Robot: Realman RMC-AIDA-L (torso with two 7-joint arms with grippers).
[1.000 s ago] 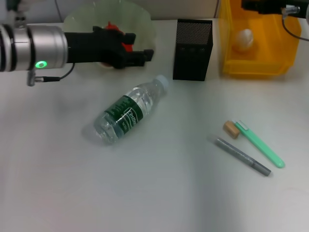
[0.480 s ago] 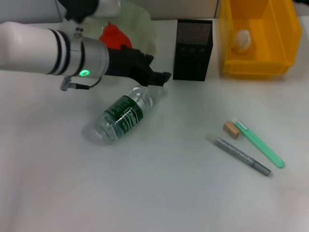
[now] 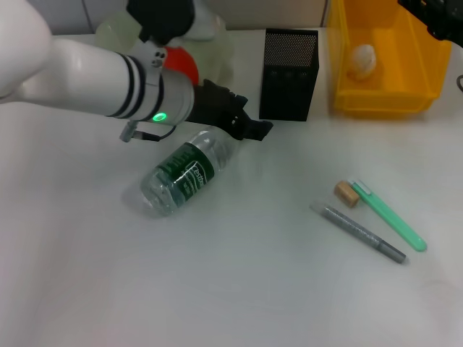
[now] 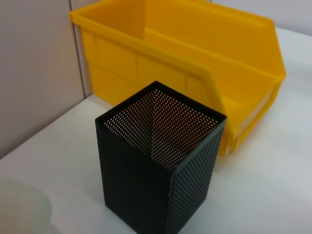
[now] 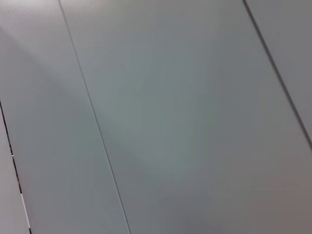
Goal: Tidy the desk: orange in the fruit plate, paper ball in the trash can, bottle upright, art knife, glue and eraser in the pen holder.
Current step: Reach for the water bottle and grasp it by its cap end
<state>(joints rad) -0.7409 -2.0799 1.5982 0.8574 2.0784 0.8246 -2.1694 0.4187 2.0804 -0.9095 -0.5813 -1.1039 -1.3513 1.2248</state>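
My left tool (image 3: 249, 126) hangs in the upper middle of the head view, over the cap end of the bottle (image 3: 184, 173), which lies on its side on the table (image 3: 239, 289); I cannot tell whether it is apart or together. The orange (image 3: 181, 61) sits in the plate (image 3: 217, 43) at upper left. The holder (image 3: 289, 72) stands upright beside the bin (image 3: 383, 101), where the paper ball (image 3: 362, 59) lies. The eraser (image 3: 346, 194) rests at right, touching a green pen (image 3: 391, 217), near a grey pen (image 3: 362, 233). My right tool (image 3: 438, 18) shows at the upper right corner, state unclear.
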